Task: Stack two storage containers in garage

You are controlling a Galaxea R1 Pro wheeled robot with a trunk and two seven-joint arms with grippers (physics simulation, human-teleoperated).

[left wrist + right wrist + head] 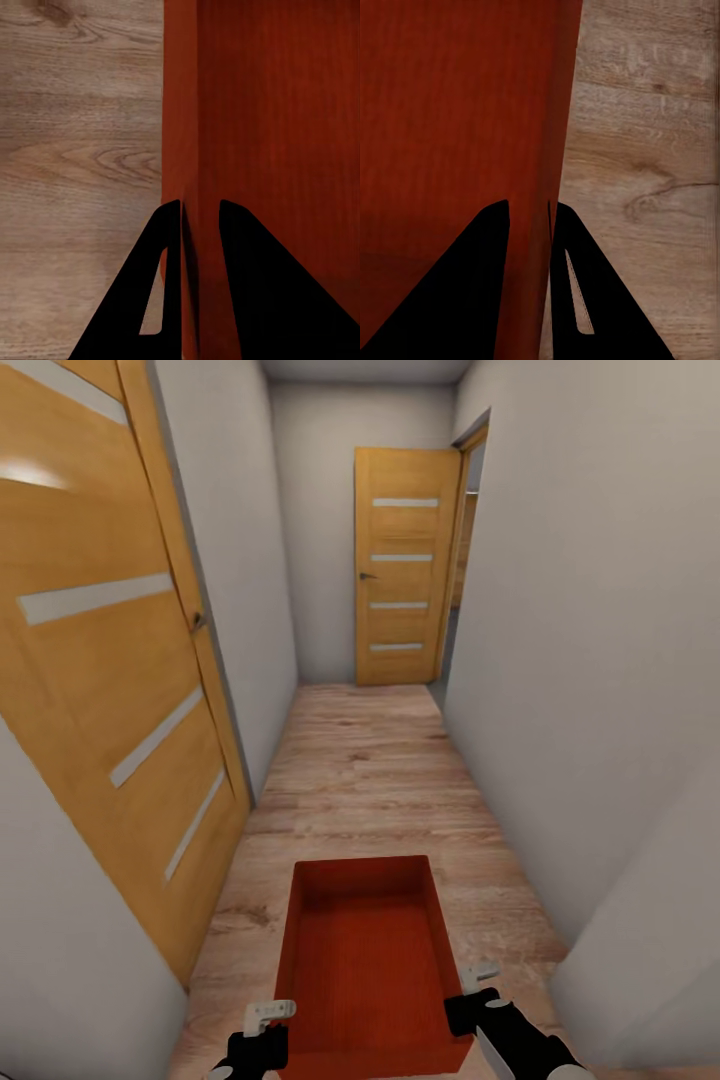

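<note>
A narrow hallway with a wood plank floor (365,760) and two wooden doors (402,565) stretches ahead. One orange-red storage container (365,960) is carried low in front. The left gripper (199,225) and right gripper (529,221) each have jaws clamped over a side wall.

You will find no readable text, label, brand, number or sign anywhere: not on the orange-red ribbed plastic storage container (368,960), nor on the orange wooden panel doors (403,565).
</note>
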